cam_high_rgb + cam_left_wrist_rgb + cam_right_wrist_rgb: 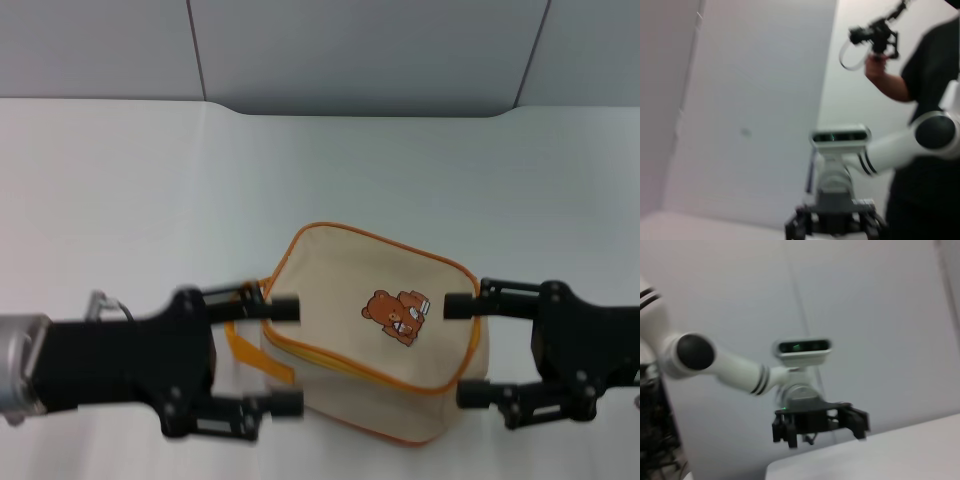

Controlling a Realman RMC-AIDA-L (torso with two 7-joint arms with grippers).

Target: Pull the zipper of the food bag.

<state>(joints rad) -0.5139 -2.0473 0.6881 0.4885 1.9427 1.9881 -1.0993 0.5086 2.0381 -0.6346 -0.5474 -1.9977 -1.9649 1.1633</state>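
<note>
On the white table (120, 180), both grippers' released fingers (283, 308) flank the food bag (370, 330).

Blk grippers (285, 355), white arms w/ blk bands, silver wrist.

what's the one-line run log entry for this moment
stage: pre-grasp | left gripper: open, at the food bag's left end | right gripper: open, at its right end | zipper: not gripped
</note>
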